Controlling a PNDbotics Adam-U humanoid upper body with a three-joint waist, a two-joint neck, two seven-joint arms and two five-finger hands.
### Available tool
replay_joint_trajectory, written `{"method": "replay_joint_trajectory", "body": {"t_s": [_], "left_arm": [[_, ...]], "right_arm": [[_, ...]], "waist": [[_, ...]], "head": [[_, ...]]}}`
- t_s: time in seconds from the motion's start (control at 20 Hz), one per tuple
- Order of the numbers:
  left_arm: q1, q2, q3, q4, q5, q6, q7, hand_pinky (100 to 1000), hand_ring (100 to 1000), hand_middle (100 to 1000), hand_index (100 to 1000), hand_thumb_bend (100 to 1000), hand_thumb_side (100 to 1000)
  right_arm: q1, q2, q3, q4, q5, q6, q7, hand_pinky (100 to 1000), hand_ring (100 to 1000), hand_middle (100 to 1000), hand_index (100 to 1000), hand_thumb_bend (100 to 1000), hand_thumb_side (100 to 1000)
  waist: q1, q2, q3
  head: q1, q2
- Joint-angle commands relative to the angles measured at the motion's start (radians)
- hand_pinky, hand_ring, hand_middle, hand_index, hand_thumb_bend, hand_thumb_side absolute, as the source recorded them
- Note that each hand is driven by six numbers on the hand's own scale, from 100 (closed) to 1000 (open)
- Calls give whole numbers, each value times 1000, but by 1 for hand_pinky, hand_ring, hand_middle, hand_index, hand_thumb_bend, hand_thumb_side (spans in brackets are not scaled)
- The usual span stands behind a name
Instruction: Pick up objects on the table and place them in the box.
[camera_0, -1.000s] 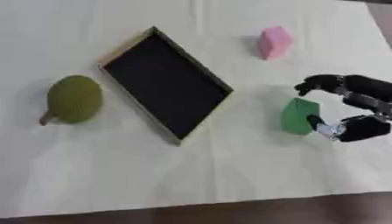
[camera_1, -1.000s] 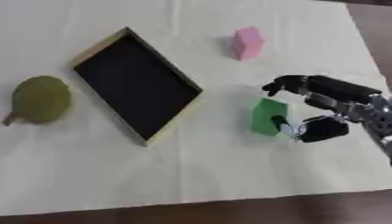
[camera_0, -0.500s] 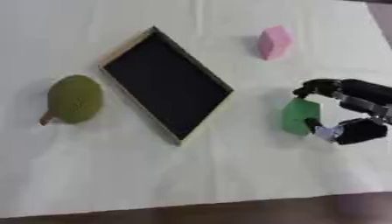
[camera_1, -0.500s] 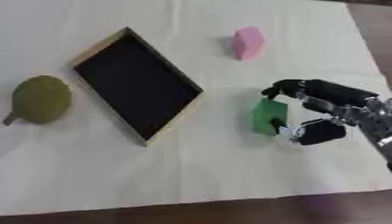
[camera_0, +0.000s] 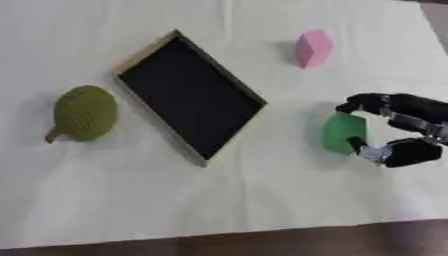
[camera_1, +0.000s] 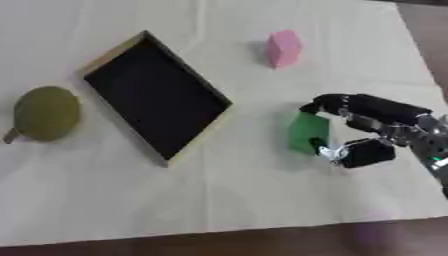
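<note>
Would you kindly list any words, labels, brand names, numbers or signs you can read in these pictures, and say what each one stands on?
None: no readable text shows in either view.
The green block, the pink block, the round olive-green object and the dark box show plain surfaces.
The right hand bears no lettering that can be made out.

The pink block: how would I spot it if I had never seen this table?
Find the shallow black box lying askew mid-table on the pale cloth. Look to its right, toward the far edge: the pink block stands alone there. The green block nearer the front sits between the fingers of the right hand; nothing touches the pink one.
</note>
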Motion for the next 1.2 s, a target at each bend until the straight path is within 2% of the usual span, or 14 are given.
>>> {"method": "replay_joint_trajectory", "body": {"t_s": [0.05,0.65,0.8,0.85,0.9,1.0,1.05,1.1,1.2], "left_arm": [[-10,17,5,-17,5,0,-3,688,792,790,811,100,661],[-11,16,4,-17,7,0,-5,687,793,791,811,100,666],[-11,16,3,-17,8,0,-6,687,794,791,811,100,668],[-11,16,3,-17,8,1,-7,687,794,791,811,100,668],[-11,16,4,-17,8,1,-7,687,794,791,811,100,668],[-11,16,4,-17,9,1,-7,687,794,791,810,100,668],[-11,16,3,-17,9,2,-7,687,794,791,810,100,668],[-12,15,3,-17,9,2,-7,687,794,791,810,100,668],[-12,14,3,-17,10,2,-8,686,794,791,810,100,669]], "right_arm": [[-2,-17,-6,2,16,0,-2,1000,1000,809,959,100,619],[-13,-6,7,11,38,-2,5,1000,1000,770,927,100,640],[-14,-2,4,6,18,8,-13,1000,981,663,860,100,597],[-14,-2,3,3,7,13,-20,1000,981,663,860,100,597],[-13,-2,0,-1,-4,17,-27,1000,970,609,833,100,565],[-14,-3,-2,-7,-24,26,-37,996,952,552,791,100,562],[-14,-3,-2,-9,-32,29,-39,996,952,552,791,100,562],[-16,-3,-1,-10,-39,31,-41,984,920,491,729,100,510],[-19,-2,0,-12,-50,34,-48,970,883,452,682,100,467]], "waist": [[4,-16,0],[4,-13,3],[4,-13,3],[4,-13,3],[4,-13,3],[3,-14,3],[3,-14,4],[3,-15,4],[3,-15,6]], "head": [[0,4],[-1,5],[0,6],[0,6],[0,7],[0,7],[-1,6],[-1,5],[-2,5]]}}
